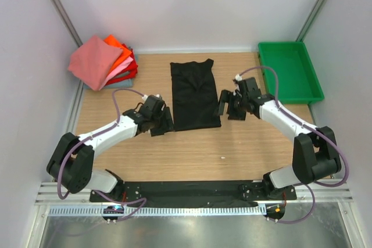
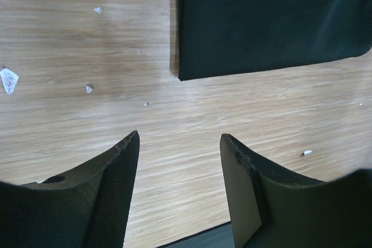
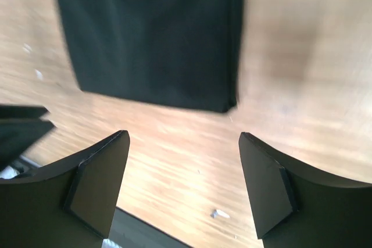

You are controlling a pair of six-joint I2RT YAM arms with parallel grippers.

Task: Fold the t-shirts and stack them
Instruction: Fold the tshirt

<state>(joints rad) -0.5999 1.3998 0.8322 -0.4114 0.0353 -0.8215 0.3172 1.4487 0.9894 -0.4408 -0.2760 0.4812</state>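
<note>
**Black shirt lies lengthwise between two open grippers**

The wooden table (image 1: 192, 155) shows bare board on every side of the black t-shirt (image 1: 195, 94). The shirt lies at the table's middle as a long narrow strip, its long axis running straight away from the arm bases. The stack of folded t-shirts (image 1: 104, 62), in salmon, orange and red, sits at the far left corner, well apart from the strip. The green tray (image 1: 290, 74) stands at the far right.

The left gripper (image 1: 163, 123) is just beside the strip's near left corner. In its wrist view that corner lies straight ahead of the fingers, not touching them. The right gripper (image 1: 228, 108) stands just beside the right long edge, toward the near end; its own view is blurred. Both sets of jaws stand apart with nothing between them.

The next fold likely carries the near hem toward the far one. Each arm looks about equally close to its own near corner, and there is open board before the hem. A few pale specks (image 2: 9, 79) dot the wood.
</note>
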